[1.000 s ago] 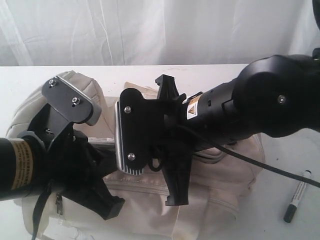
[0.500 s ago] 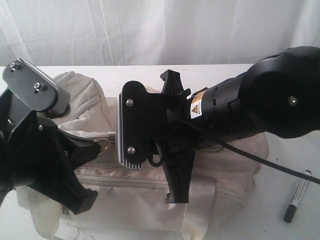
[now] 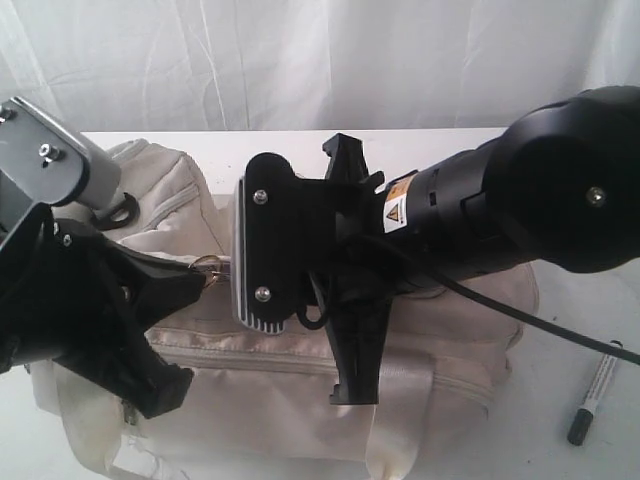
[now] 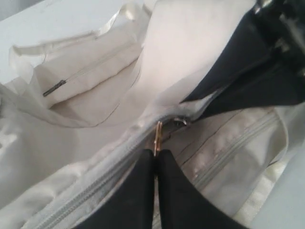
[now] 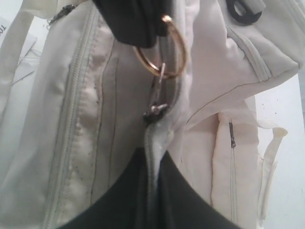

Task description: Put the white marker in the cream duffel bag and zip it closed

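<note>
The cream duffel bag [image 3: 440, 350] lies across the table's middle. Its gold zipper ring [image 3: 208, 267] is pinched by my left gripper [image 3: 190, 280], which is shut on the ring's edge [image 4: 157, 136] in the left wrist view. My right gripper [image 5: 152, 155] is shut on the bag's grey zipper tape just behind the slider [image 5: 155, 109]. The gold ring [image 5: 162, 71] shows ahead of it under the other gripper's black fingers. The white marker [image 3: 598, 390], dark-capped, lies on the table right of the bag, outside it and apart from both grippers.
My right arm [image 3: 520, 200] and its camera mount [image 3: 265, 255] cover the bag's top middle. A black strap loop [image 3: 120, 212] sits on the bag's left end. A white curtain hangs behind the table. A webbing handle [image 3: 385, 460] hangs at the front.
My left gripper has drawn leftward and upward with the gold ring, coming clear of the bag's front. The bag's left end has bunched up. The right gripper and the marker have stayed put.
</note>
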You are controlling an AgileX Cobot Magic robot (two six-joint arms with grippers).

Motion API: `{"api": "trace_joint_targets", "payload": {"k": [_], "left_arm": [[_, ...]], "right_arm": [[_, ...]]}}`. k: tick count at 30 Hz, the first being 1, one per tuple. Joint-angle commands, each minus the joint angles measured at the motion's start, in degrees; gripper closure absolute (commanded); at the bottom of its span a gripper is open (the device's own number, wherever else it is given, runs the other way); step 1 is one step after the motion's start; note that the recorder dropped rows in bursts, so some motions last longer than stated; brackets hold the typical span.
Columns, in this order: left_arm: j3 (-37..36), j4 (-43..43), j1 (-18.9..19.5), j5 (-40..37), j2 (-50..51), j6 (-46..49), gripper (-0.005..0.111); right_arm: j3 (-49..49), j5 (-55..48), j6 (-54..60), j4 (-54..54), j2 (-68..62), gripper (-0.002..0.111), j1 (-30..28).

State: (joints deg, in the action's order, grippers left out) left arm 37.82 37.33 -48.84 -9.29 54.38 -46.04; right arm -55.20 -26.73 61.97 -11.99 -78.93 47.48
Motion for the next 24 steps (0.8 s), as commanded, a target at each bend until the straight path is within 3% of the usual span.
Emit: {"api": "trace_joint_targets", "payload": {"k": [1,5,12,24], "left_arm": [[0.3,1.9,0.2,4.9,3.1,-0.7,0.107],[0.5,1.9,0.2,11.1,6.7,-0.4,0.107],[3.4,3.6,0.2,10.7,7.7,-0.2,0.107],[4.9,4.1,0.2,1.9,6.9,0.0,0.107]], "right_arm": [[0.4,-2.2,-0.7,1.8,0.3,0.108,-0.6],[0.4,-2.4,-1.0,1.4,0.3,0.108,-0.6],[0.4,-3.1,-2.3,1.4,0.3,0.108,-0.6],[0.4,-3.1,-2.3,1.5,0.3,0.108,-0.6]]}}
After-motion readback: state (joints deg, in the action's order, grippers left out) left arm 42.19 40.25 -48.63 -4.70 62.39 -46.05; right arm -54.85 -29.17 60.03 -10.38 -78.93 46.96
